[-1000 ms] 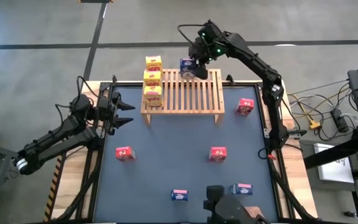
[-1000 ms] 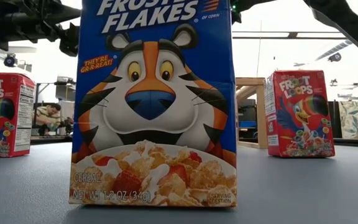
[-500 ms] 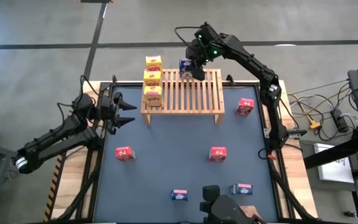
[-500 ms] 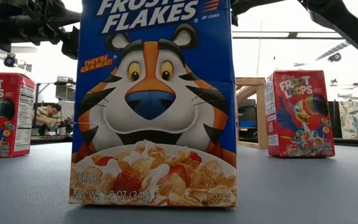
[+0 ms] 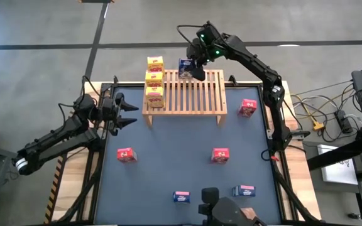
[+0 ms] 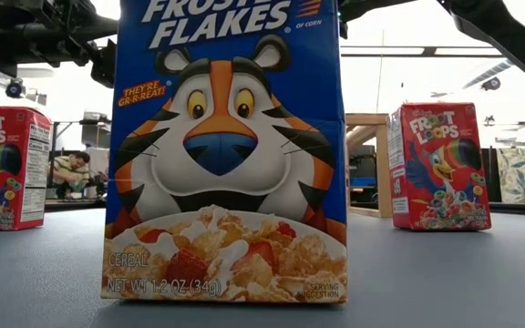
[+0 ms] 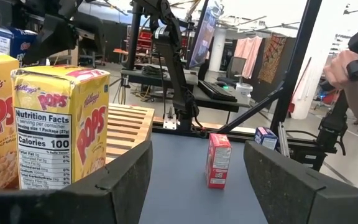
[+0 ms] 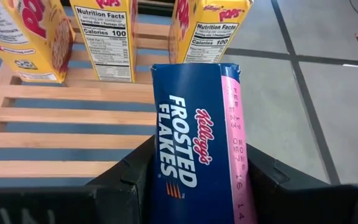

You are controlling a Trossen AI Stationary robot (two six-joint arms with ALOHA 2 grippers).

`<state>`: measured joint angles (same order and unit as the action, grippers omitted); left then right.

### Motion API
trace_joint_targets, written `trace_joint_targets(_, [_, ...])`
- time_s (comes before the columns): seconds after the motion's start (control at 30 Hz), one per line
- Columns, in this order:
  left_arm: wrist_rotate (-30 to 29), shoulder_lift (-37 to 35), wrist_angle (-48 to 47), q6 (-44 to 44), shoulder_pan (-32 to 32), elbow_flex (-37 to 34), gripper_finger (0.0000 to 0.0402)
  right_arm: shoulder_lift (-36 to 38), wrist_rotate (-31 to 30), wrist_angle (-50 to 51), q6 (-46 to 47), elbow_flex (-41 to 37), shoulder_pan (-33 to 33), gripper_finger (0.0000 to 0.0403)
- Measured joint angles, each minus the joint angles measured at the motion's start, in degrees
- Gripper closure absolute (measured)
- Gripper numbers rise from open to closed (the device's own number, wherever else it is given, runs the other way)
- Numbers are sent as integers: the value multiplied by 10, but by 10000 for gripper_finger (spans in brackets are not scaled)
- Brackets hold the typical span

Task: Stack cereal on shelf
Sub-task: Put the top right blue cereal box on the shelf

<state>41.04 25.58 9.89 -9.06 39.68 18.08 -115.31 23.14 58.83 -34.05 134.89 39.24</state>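
Observation:
Three yellow cereal boxes stand in a row on the left end of the wooden slatted shelf. My right gripper is shut on a blue Frosted Flakes box over the shelf's far edge, just right of the yellow row. My left gripper waits open and level at the table's left edge, facing the shelf. Three red boxes and two blue ones stand on the table. My right gripper pinches the blue box between its two fingers, one on each broad face, with the narrow printed side turned up toward the wrist. The fingers slant down from the far right and lie along the box. Its lower end is hidden.
The shelf's slats right of the yellow row are bare. In the low view a blue box fills the middle, with red boxes on either side. People sit in the room beyond the table.

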Motion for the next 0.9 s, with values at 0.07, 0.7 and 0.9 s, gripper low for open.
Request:
trace_joint_targets(0.07, [0,0,0,1,0,0,164,0,0,0,3,0,0,248])
trace_joint_targets(0.7, [0,0,4,2,0,0,164,-16,11,-6,-7,-3,-2,245])
trace_joint_targets(0.9, [0,-1,4,2,0,0,164,-16,10,-8,-12,-3,-2,218])
